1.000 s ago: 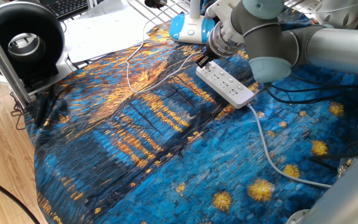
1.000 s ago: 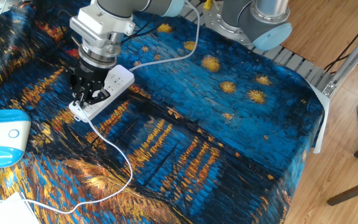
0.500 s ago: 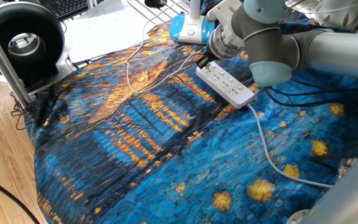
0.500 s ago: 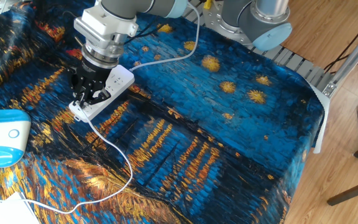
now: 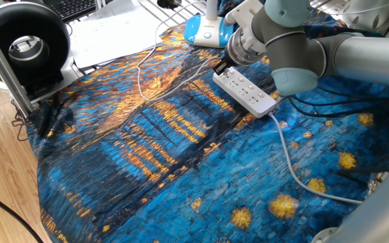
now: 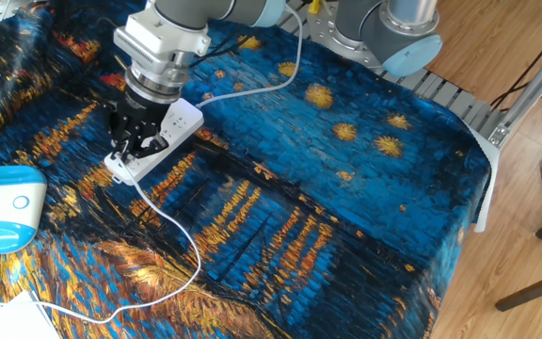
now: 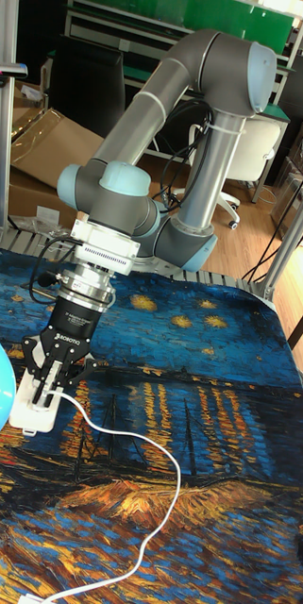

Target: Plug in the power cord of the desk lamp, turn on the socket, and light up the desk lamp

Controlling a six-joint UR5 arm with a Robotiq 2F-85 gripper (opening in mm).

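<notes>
1. You are looking at a tablecloth (image 6: 365,179) printed in deep blue, with orange and yellow painted swirls and stars.
2. You are seeing a white power strip (image 5: 244,92) with a pale-grey cable (image 5: 290,160).
3. You are seeing a thin white cord (image 6: 172,226).
4. You are watching a black gripper (image 7: 55,376) on a grey and light-blue arm (image 7: 184,85).
5. You are seeing a light-blue and white lamp base (image 6: 3,207).

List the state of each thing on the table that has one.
Gripper: down at the strip's end, closed around the plug.
Cord: slack, looping across the cloth.
Strip: flat on the cloth; on or off, cannot tell.
Lamp: base only in view; lit or not, cannot tell.
</notes>
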